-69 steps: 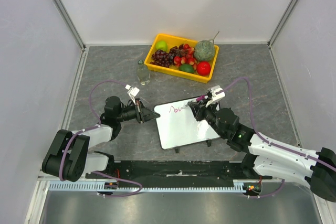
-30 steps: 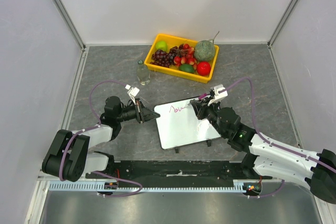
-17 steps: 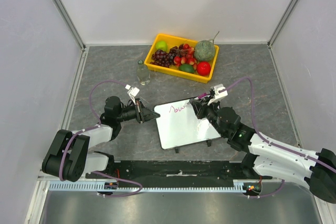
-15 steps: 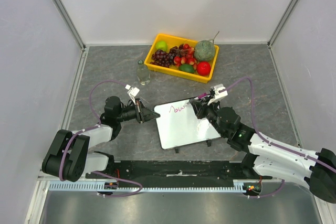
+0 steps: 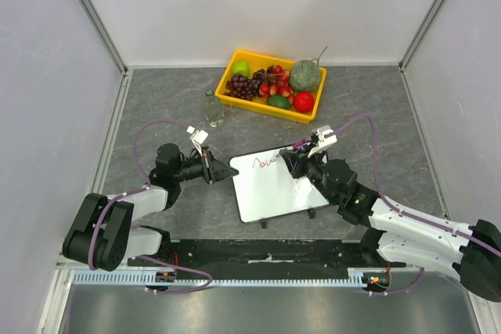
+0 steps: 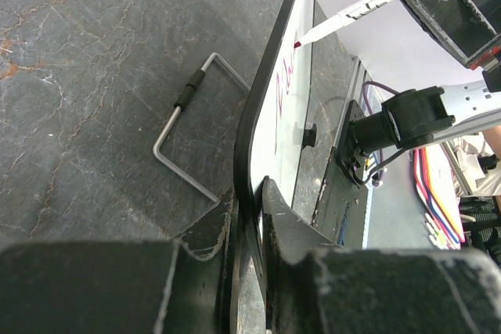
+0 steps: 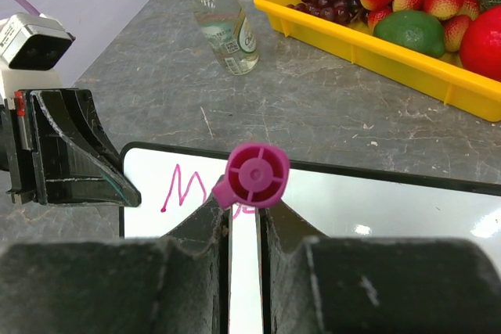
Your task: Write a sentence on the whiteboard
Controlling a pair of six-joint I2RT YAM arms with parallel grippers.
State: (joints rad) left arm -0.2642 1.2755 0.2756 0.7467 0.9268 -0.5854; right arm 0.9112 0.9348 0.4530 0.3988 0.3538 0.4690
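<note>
Grey stone-patterned surface (image 5: pixel 156 99) between pale walls carries all the things. The whiteboard (image 5: pixel 270 193) lies on it between the two claws, with its left rim directly at the tips of the left claw (image 5: pixel 229 171). In the left wrist view this claw is pinching the thin black rim of the board, one finger on each side, so the board is held steady.

The right claw (image 5: pixel 291 159) is pressed together on a magenta marker (image 7: pixel 255 175), which stands out just in front of its fingers. The marker tip (image 6: pixel 301 39) touches the white face just beside the writing.

Of the sentence (image 7: pixel 182 190) only a beginning is there: a few magenta strokes, like a cursive "M" and perhaps two letters more, directly ahead of the right claw and just beside the tips of the left one. I cannot read it as a full word. All the board nearer to the right arm is blank.

I judge the task to be in its early part. The rest of the first word and every following word are not yet written.

Beyond both claws, well apart from the board, stand a yellow tray (image 5: pixel 232 100) of fruit and a small bottle (image 5: pixel 212 107).
</note>
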